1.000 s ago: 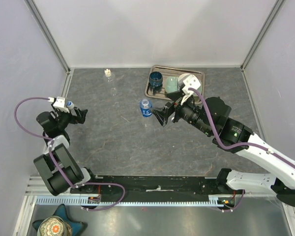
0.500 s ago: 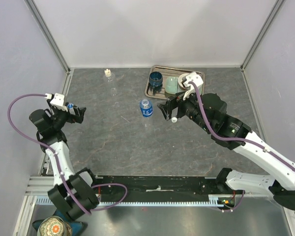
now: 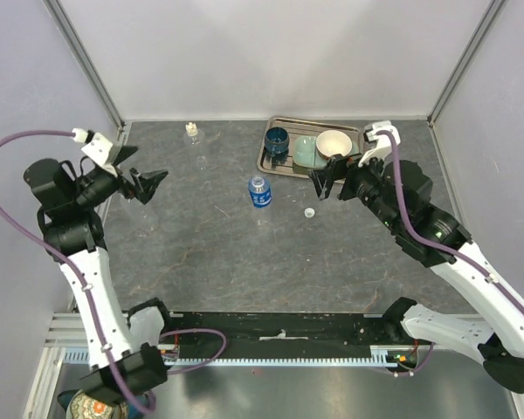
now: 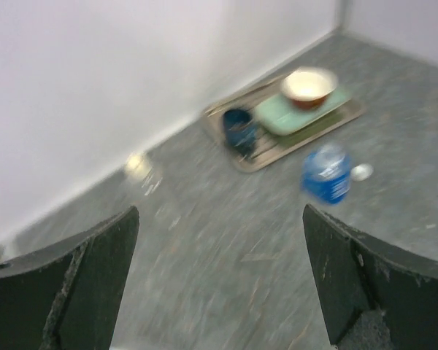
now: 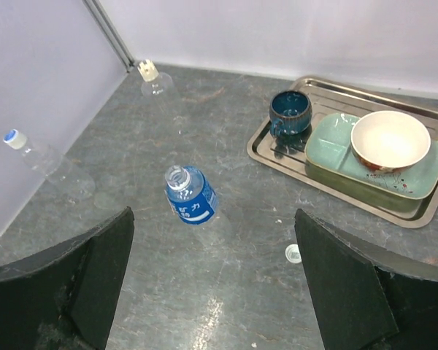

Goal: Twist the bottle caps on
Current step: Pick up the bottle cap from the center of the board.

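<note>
Clear, light plastic is being dealt with here: the bottle (image 5: 190, 197), apparently standing uncapped mid-table, could be toppled if nudged by a finger, and the tiny cap (image 5: 293, 253) lying apart from it, nearer the tray (image 5: 336, 86), could be pinched askew or cross-threaded. The left gripper (image 3: 155, 186) and right gripper (image 3: 323, 183) are being held wide open and empty above the table (image 3: 210, 262), grey and stone-patterned, which is being enclosed by pale walls (image 3: 271, 52).

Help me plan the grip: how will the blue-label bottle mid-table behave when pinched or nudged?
Probably light: the bottle looks clear and empty below its label. It stands upright, uncapped and taller than wide, so a sideways nudge could tip it and let it roll. Its thin-looking plastic may dent under a hard pinch.
</note>
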You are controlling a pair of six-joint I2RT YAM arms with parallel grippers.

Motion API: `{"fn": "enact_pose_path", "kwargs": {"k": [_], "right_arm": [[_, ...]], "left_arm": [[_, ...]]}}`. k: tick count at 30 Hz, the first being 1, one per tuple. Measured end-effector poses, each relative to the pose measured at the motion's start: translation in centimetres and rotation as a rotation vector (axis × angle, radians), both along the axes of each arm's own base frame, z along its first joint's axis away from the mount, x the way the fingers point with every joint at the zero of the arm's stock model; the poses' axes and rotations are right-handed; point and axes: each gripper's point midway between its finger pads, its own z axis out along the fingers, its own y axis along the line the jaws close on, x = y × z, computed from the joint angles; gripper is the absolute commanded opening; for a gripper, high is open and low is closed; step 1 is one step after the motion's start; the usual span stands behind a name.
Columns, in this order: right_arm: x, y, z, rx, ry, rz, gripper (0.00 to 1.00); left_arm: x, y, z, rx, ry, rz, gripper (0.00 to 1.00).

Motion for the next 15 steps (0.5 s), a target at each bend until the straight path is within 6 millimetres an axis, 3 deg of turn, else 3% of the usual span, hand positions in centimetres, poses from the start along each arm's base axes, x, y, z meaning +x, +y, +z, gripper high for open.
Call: {"fn": "enact_pose_path", "kwargs": {"k": [5, 8, 11, 13, 15], "right_arm": [[-1.1, -1.7, 2.3, 0.049, -0.041, -0.034, 0.98], [-1.8, -3.0, 3.6, 0.074, -0.068, -0.067, 0.98], [-2.3, -4.4, 4.8, 0.1, -0.099, -0.108, 0.98], [-2.8, -5.6, 5.5, 0.115, -0.119, -0.145, 0.98], [-3.3, -7.1, 6.1, 0.131, -0.139, -0.189, 0.97]], "left_arm": [[-2.6, -9.3, 5.0, 0.007, -0.051, -0.303, 0.92], [-5.0, -17.2, 6.2, 0.015, -0.022, -0.54, 0.92], [-5.7, -22.9, 4.9, 0.06, 0.025, -0.669, 0.9], [-5.0, -25.3, 2.5, 0.101, 0.089, -0.69, 0.89], [-3.3, -27.9, -1.1, 0.169, 0.175, -0.69, 0.9]]}}
